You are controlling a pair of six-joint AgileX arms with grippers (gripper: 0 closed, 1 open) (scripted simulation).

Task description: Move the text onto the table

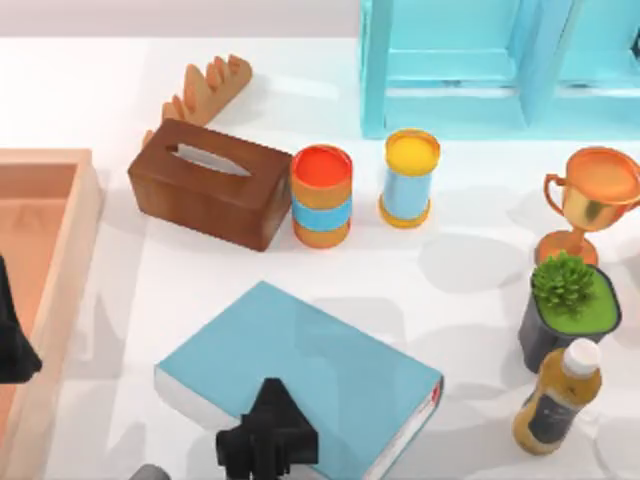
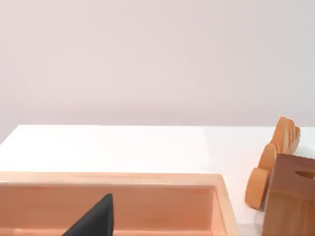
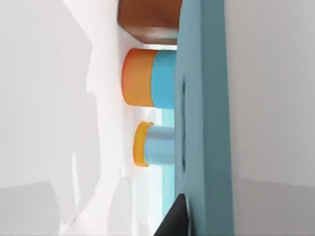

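The text (image 1: 300, 375), a thick teal-blue book with white page edges and red trim, lies slanted over the front middle of the white table (image 1: 480, 300). My right gripper (image 1: 268, 440) sits at the book's near edge, shut on it. In the right wrist view the teal cover (image 3: 204, 123) runs close by, with one dark fingertip (image 3: 173, 219) against it. Whether the book rests on the table or hangs just above it cannot be told. My left gripper (image 1: 10, 345) is parked at the left edge over the wooden tray (image 1: 60, 300), with its dark tip (image 2: 93, 221) above the tray floor.
Behind the book stand a brown tissue box (image 1: 210, 183) and two orange-and-blue cans (image 1: 321, 196) (image 1: 410, 178). A trophy (image 1: 590, 200), potted plant (image 1: 567, 310) and bottle (image 1: 558, 398) line the right side. A turquoise shelf (image 1: 480, 70) and a wooden rack (image 1: 205, 90) stand at the back.
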